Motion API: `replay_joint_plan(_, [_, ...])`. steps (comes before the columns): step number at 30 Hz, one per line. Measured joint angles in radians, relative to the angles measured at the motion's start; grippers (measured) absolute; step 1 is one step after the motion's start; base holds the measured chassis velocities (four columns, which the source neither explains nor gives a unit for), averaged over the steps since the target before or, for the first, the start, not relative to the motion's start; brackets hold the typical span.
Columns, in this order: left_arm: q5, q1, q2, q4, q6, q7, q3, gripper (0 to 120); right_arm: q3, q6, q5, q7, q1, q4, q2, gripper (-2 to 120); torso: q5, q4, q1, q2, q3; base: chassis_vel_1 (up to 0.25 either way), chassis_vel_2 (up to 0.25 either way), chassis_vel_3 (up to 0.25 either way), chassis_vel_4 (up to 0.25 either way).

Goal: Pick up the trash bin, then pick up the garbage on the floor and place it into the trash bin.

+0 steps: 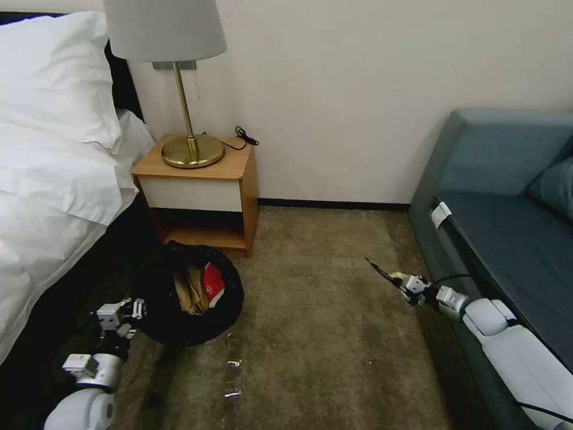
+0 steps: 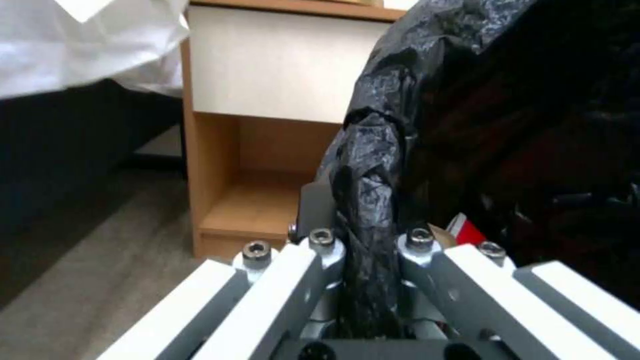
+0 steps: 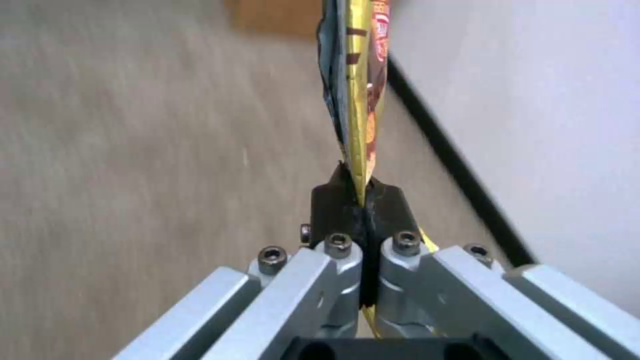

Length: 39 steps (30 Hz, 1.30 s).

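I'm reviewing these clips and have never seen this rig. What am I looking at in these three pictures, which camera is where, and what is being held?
This is a wheeled robot with two arms. The wide picture comes from a camera on its head, looking down at a carpeted bedroom floor between a bed, a wooden nightstand and a blue sofa. The other two come from cameras on its wrists.

The left gripper, its jaws closed, holds the rim of the small round bin lined with a crinkled black plastic bag; the left wrist view shows this close up. A crumpled brown paper bag and a red-and-white packet already lie inside.

The right gripper holds a flat, dark-and-yellow snack wrapper above the carpet, apart from the bin.
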Motion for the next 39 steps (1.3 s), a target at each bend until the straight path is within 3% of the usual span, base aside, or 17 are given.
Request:
replay_joint_plan(2, [0.017, -0.048, -0.006, 0.038, 0.012, -0.027, 0.037, 3, -0.043, -0.008, 0.051, -0.002, 0.005, 0.075, -0.007, 0, -0.0001, 0.0000, 0.000, 0.000, 0.000, 0.000, 0.000, 0.000, 0.000])
replay_joint_plan(6, [0.033, -0.092, -0.014, 0.070, 0.020, -0.049, 0.066, 3, -0.077, -0.017, 0.080, -0.001, 0.011, 0.122, -0.008, 0, -0.0001, 0.0001, 0.000, 0.000, 0.000, 0.000, 0.000, 0.000, 0.000])
replay_joint_plan(8, [0.048, -0.149, -0.028, 0.104, 0.032, -0.072, 0.102, 3, -0.121, -0.028, 0.110, 0.001, 0.024, 0.171, -0.007, 0, -0.0001, -0.0002, 0.000, 0.000, 0.000, 0.000, 0.000, 0.000, 0.000])
replay_joint_plan(17, [0.073, -0.264, -0.066, 0.188, 0.045, -0.091, 0.169, 3, -0.264, -0.058, 0.208, 0.026, 0.117, 0.251, 0.011, 0, 0.0000, -0.0001, 0.000, 0.000, 0.000, 0.000, 0.000, 0.000, 0.000])
replay_joint_plan(33, [0.110, -0.337, -0.143, 0.304, 0.033, -0.085, 0.208, 3, -0.443, -0.075, 0.278, 0.083, 0.238, 0.222, 0.088, 0, -0.0001, -0.0002, 0.000, 0.000, 0.000, 0.000, 0.000, 0.000, 0.000])
replay_joint_plan(39, [0.120, -0.352, -0.168, 0.327, 0.030, -0.083, 0.212, 3, -0.509, -0.073, 0.273, 0.104, 0.248, 0.186, 0.153, 0, -0.0002, -0.0002, 0.000, 0.000, 0.000, 0.000, 0.000, 0.000, 0.000])
